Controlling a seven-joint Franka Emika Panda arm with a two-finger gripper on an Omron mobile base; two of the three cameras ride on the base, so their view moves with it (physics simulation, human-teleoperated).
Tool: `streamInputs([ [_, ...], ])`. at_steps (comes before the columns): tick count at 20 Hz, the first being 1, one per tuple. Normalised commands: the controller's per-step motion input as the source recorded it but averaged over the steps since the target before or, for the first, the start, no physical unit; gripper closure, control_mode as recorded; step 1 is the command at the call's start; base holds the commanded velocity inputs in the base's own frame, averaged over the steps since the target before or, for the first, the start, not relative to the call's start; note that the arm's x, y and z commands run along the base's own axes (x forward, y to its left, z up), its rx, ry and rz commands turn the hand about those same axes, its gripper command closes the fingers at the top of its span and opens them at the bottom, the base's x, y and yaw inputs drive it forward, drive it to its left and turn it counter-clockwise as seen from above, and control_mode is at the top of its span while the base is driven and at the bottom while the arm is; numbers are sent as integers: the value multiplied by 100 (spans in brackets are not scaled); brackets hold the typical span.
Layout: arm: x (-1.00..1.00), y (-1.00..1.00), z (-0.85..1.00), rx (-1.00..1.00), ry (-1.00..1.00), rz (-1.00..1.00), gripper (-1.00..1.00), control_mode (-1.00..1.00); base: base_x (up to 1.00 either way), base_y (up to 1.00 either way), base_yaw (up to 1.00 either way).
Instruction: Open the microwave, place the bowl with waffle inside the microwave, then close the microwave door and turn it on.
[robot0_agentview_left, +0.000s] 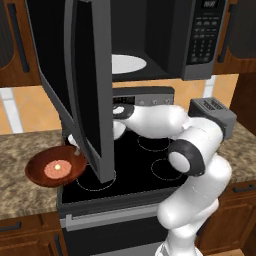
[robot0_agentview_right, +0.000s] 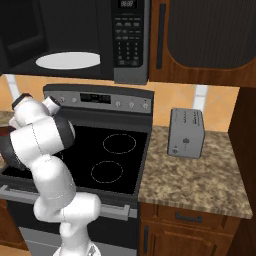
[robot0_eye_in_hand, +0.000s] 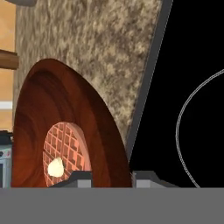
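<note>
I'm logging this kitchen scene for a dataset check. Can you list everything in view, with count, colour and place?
microwave: one, grey steel, above the stove
microwave door: one, black glass, swung open
turntable: one, white, inside the microwave
bowl with waffle: one, reddish-brown, at counter's edge beside the stove
stove: one, black top, below the microwave
toaster: one, grey, on the counter
counter: speckled brown, both sides of stove
gripper: one, fingers either side of the bowl's rim

Speckled granite counter (robot0_agentview_right: 200, 175) on both sides of a black-topped stove (robot0_agentview_left: 145, 165). Grey toaster (robot0_agentview_right: 186, 133) upright on the counter's right stretch. Reddish-brown bowl with waffle (robot0_agentview_left: 55, 167) over the left stretch's edge beside the stove; resting or lifted, unclear.
</note>
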Motion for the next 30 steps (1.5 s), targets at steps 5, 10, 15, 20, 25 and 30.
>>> streamInputs([
  [5, -16, -100, 90, 0, -1, -8, 100, -100, 0, 0, 0],
  [10, -22, -100, 99, 5, -7, -18, 100, -100, 0, 0, 0],
  [15, -24, -100, 100, 2, -6, -21, 100, -100, 0, 0, 0],
  [20, -1, -78, 100, 0, -11, -20, 100, -100, 0, 0, 0],
  [25, 42, -17, 100, 0, -17, -19, 100, -100, 0, 0, 0],
  [30, 99, 0, 73, 0, -10, -34, 100, -100, 0, 0, 0],
])
